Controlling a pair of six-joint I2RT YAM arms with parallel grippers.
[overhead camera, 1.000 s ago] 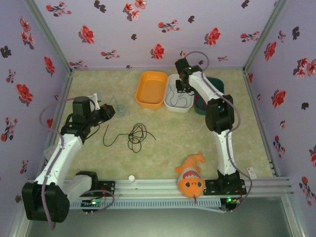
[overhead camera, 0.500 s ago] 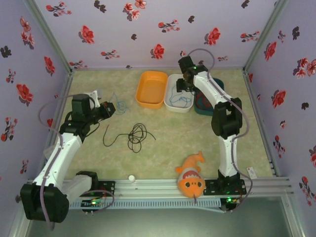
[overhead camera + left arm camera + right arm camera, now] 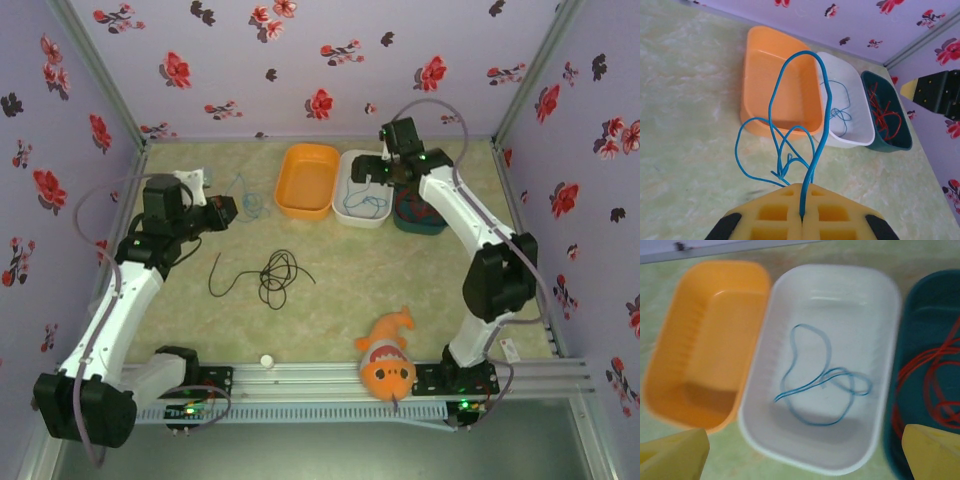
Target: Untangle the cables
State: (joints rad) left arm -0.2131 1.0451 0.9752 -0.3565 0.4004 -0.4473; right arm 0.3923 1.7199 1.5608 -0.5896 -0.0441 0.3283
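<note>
My left gripper [image 3: 228, 212] is shut on a thin blue cable [image 3: 790, 100], pinched between the yellow fingers [image 3: 775, 215] and looping up above the table, left of the trays. This cable [image 3: 245, 203] hangs free of the others. A black cable [image 3: 272, 275] lies in loose coils mid-table. My right gripper [image 3: 370, 172] hovers open over the white tray [image 3: 770, 340], where a second blue cable [image 3: 815, 385] lies loose. A red cable [image 3: 935, 385] is coiled in the dark green tray [image 3: 420, 228].
The orange tray [image 3: 300, 212] stands next to the white tray at the back with nothing in it. An orange plush fish [image 3: 387, 358] lies by the right arm's base. A small white object [image 3: 266, 361] sits on the front rail. Patterned walls close in the table.
My right gripper opened, leaving the blue cable in the white tray, and drew up. My left gripper carried its blue cable a little farther back.
</note>
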